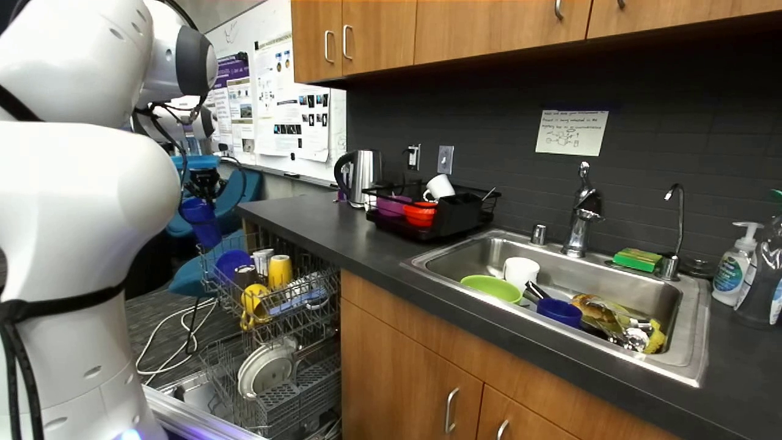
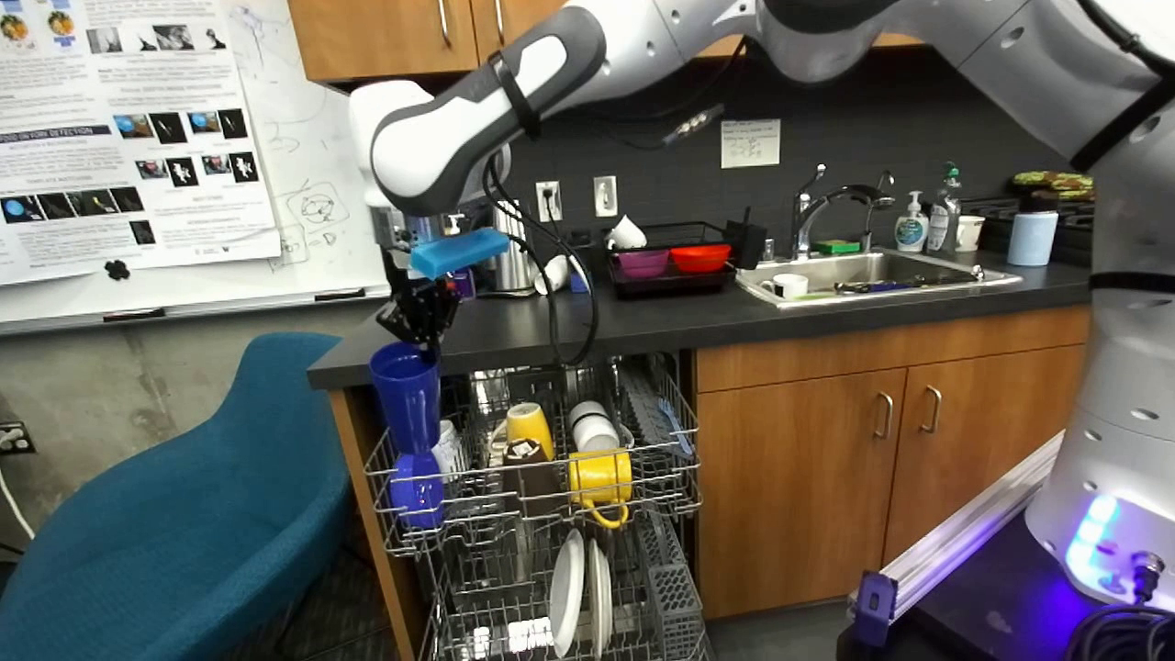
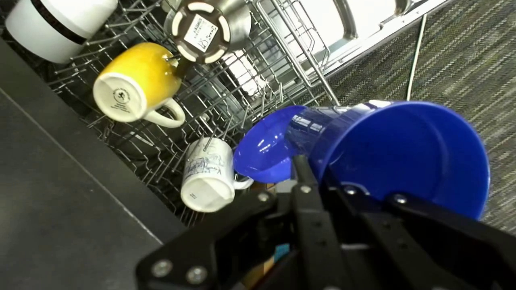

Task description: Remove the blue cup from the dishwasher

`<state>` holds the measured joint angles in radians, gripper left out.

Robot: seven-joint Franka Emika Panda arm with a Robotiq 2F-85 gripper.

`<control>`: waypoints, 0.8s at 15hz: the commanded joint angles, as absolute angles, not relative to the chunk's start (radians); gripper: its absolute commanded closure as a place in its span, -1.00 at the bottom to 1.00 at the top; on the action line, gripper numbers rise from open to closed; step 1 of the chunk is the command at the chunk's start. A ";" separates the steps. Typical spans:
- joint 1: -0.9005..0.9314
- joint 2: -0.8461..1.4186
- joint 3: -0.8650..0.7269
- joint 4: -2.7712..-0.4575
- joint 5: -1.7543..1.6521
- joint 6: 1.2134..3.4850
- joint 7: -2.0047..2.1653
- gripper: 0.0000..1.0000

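The blue cup hangs from my gripper, slightly tilted with its mouth up. It also shows in an exterior view with the gripper at its rim. In the wrist view one finger is outside and one inside the cup, so the gripper is shut on the cup's wall near the rim. The dishwasher is open with its racks pulled out. The cup is over the outer corner of the upper rack, close above a blue bowl; the exact gap is unclear.
The upper rack holds a yellow mug, another yellow mug, a dark brown cup and a white mug. Plates stand below. The dark counter edge is beside the gripper. A teal chair stands alongside.
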<state>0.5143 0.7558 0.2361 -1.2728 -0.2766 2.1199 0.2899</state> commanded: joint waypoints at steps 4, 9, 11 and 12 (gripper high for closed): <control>0.500 0.566 0.207 -1.464 -0.325 2.205 0.338 0.97; 0.497 0.451 0.165 -1.550 -0.384 2.285 0.408 0.97; 0.500 0.405 0.148 -1.580 -0.413 2.306 0.441 0.97; 0.513 0.389 0.128 -1.584 -0.419 2.310 0.452 0.97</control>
<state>0.4999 0.4842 0.1639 -1.4980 -0.3876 2.2755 0.4021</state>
